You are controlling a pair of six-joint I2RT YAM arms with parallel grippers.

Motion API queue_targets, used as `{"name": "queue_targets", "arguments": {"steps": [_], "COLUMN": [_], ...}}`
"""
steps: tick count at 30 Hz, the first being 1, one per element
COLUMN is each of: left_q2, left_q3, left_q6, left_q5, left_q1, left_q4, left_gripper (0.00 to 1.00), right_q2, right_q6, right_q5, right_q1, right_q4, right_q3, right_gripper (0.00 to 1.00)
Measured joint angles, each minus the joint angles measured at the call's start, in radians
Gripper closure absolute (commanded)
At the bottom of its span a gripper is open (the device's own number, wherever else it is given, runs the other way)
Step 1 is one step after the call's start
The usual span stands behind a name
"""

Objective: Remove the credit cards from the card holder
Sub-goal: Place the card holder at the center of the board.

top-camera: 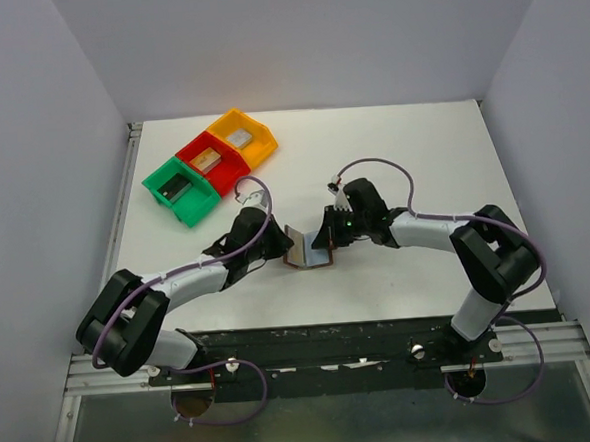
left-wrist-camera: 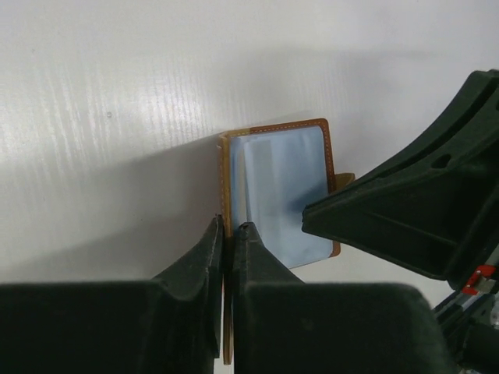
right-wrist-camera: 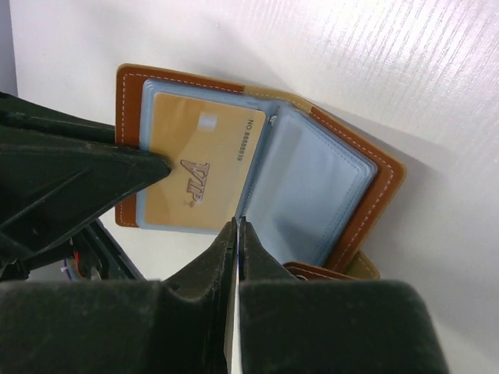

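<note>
Nearest the lens, left gripper [left-wrist-camera: 228, 231]: jaws all but closed, pinching the stitched brown cover of the card holder [left-wrist-camera: 284, 183] at its edge. Same for right gripper [right-wrist-camera: 236, 227]: jaws almost together on a thin pale edge just below the holder's fold.

Stands open in a V on the white table [top-camera: 421, 143], between both grippers, toward the near edge. Holds a gold card [right-wrist-camera: 199, 171] marked VIP in one light-blue pocket, with a dark fingertip of the left gripper overlapping that card's side. Opposite pocket light blue, contents unclear. Far left of the table: green bin [top-camera: 196, 209], red bin [top-camera: 230, 170] and yellow bin [top-camera: 261, 148] in a touching diagonal row, holding a dark block [top-camera: 173, 186], a tan block [top-camera: 207, 160] and a greyish block [top-camera: 240, 137] in turn.

Both arms low, elbows bent outward, forearms converging on the holder from either side.

Lower part of the holder hidden behind the fingers in both wrist views. Any further cards behind the gold one: impossible to make out.
</note>
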Motion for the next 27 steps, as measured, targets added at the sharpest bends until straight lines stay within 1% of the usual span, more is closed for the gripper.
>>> {"name": "queue_targets", "arguments": {"steps": [2, 5, 10, 11, 13, 19, 20, 23, 26, 27], "left_q2": [0.000, 0.000, -0.001, -0.004, -0.013, -0.111, -0.127, -0.209, -0.262, -0.264], "left_q3": [0.000, 0.000, 0.000, 0.000, 0.000, 0.031, 0.035, 0.044, 0.043, 0.043], "left_q6": [0.002, 0.005, 0.004, 0.004, 0.005, 0.032, 0.036, 0.051, 0.055, 0.055], "left_q5": [-0.001, -0.001, -0.024, -0.032, -0.040, -0.077, -0.082, -0.090, -0.063, -0.045], "left_q1": [0.007, 0.024, 0.060, 0.065, 0.068, 0.068, 0.068, 0.070, 0.069, 0.069], "left_q4": [-0.006, -0.045, -0.129, -0.149, -0.173, -0.280, -0.287, -0.299, -0.262, -0.236], "left_gripper": [0.66, 0.61, 0.59, 0.55, 0.55, 0.52, 0.45, 0.42, 0.42, 0.46], "right_q2": [0.010, 0.024, 0.048, 0.050, 0.052, 0.052, 0.052, 0.051, 0.050, 0.050], "right_q6": [0.003, 0.003, 0.003, 0.003, 0.003, -0.003, -0.004, -0.005, -0.010, -0.011], "right_q5": [-0.003, -0.002, -0.002, -0.002, -0.002, -0.001, -0.001, -0.001, -0.001, -0.001], "right_q1": [0.000, -0.001, -0.006, -0.006, -0.006, -0.006, -0.006, -0.006, -0.006, -0.006], "right_q4": [0.004, 0.006, 0.004, 0.004, 0.003, -0.001, -0.002, -0.005, -0.013, -0.016], "right_q3": [0.000, 0.000, 0.000, 0.000, 0.000, 0.000, 0.000, 0.000, 0.001, 0.001], "right_gripper": [0.85, 0.82, 0.80, 0.79, 0.79, 0.76, 0.75, 0.74, 0.73, 0.73]}}
